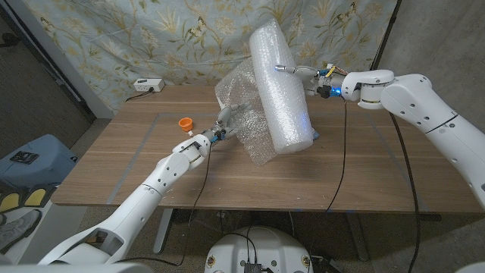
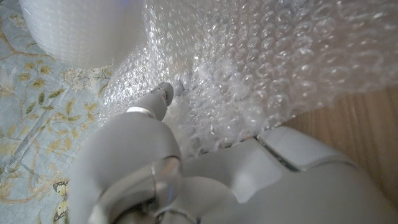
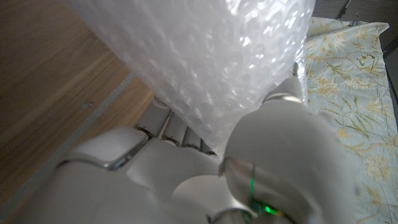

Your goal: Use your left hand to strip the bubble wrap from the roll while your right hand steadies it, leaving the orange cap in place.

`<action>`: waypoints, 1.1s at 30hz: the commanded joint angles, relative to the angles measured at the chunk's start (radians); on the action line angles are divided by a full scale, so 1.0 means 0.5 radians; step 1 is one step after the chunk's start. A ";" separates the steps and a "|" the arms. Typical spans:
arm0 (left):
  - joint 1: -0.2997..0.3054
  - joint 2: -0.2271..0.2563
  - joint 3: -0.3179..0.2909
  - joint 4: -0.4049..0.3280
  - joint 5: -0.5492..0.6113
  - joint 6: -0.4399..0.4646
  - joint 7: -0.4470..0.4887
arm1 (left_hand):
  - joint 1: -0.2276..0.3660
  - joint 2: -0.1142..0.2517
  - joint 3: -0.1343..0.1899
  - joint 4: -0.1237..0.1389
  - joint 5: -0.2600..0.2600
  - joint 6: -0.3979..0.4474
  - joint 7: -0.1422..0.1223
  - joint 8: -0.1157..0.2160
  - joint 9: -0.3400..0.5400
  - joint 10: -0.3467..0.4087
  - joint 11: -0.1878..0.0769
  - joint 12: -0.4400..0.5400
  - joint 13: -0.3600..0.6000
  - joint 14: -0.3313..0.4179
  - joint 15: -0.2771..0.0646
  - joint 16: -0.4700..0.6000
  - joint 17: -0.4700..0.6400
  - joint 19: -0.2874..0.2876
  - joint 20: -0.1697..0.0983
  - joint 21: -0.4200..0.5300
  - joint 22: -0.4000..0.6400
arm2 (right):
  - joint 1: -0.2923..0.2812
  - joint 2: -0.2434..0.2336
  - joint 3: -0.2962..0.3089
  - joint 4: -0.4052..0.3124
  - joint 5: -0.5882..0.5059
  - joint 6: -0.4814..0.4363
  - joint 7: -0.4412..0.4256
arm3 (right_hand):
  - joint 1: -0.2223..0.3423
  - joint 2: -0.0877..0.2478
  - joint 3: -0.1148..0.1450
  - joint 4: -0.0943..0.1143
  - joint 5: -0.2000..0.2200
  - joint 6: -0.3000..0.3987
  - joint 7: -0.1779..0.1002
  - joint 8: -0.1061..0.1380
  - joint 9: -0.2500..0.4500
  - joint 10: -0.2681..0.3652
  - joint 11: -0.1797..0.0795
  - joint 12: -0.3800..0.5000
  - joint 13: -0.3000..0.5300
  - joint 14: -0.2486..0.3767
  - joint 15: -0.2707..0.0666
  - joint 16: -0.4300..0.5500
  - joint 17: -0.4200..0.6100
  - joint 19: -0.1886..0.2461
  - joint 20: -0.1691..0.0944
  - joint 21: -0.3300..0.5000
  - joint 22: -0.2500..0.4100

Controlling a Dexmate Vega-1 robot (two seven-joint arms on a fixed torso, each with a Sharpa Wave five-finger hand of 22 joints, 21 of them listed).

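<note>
While the left hand (image 1: 221, 127) is gripping the loose bubble wrap (image 1: 246, 114) and the right hand (image 1: 307, 80) is grasping the tilted roll (image 1: 282, 87), hard pulling risks toppling it.

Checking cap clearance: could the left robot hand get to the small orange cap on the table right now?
Probably yes, but not freely: the left robot hand is gripping the loose clear bubble wrap sheet. The small orange plastic cap stands beside it on bare wooden table, nothing between.
</note>
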 commanded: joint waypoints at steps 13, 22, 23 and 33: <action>0.017 0.062 -0.005 -0.076 -0.026 0.041 0.163 | 0.098 0.033 -0.016 0.011 -0.056 0.166 0.044 0.015 0.010 0.356 -0.084 0.139 0.111 0.459 -0.195 0.125 0.010 0.132 -0.149 0.115 0.014 | 0.000 0.018 -0.010 0.010 0.036 0.005 -0.003 | 0.138 0.165 0.019 0.004 -0.025 0.014 -0.003 -0.013 0.014 0.020 0.012 0.011 0.002 0.078 -0.150 -0.019 0.012 0.034 0.001 0.020 0.006; -0.024 0.055 0.001 -0.032 -0.052 0.075 0.134 | 0.111 0.031 -0.021 0.010 -0.063 0.178 0.041 0.011 0.010 0.379 -0.097 0.148 0.125 0.477 -0.204 0.124 0.010 0.136 -0.166 0.127 0.016 | 0.021 0.041 -0.016 0.083 0.090 -0.011 0.055 | 0.122 0.171 0.022 0.012 -0.044 -0.029 0.014 -0.041 0.017 -0.006 0.037 -0.011 -0.017 0.067 -0.138 -0.052 0.002 0.026 0.015 0.020 0.005; -0.027 0.052 0.000 -0.029 -0.056 0.078 0.134 | 0.112 0.032 -0.021 0.011 -0.064 0.177 0.041 0.010 0.010 0.379 -0.098 0.148 0.127 0.477 -0.204 0.123 0.010 0.135 -0.166 0.128 0.016 | 0.023 0.048 -0.012 0.097 0.109 -0.022 0.057 | 0.122 0.171 0.023 0.012 -0.045 -0.029 0.013 -0.042 0.017 -0.002 0.037 -0.010 -0.018 0.066 -0.137 -0.055 0.001 0.026 0.015 0.021 0.005; -0.056 0.061 -0.002 -0.008 -0.084 0.139 0.150 | 0.117 0.033 -0.027 0.017 -0.067 0.178 0.037 0.002 0.010 0.376 -0.098 0.147 0.140 0.476 -0.203 0.114 0.010 0.131 -0.168 0.137 0.017 | -0.019 0.094 0.006 0.218 0.213 -0.007 0.118 | 0.115 0.178 0.028 0.015 -0.058 -0.036 0.014 -0.055 0.019 -0.009 0.041 -0.021 -0.032 0.066 -0.133 -0.072 -0.001 0.019 0.018 0.020 0.004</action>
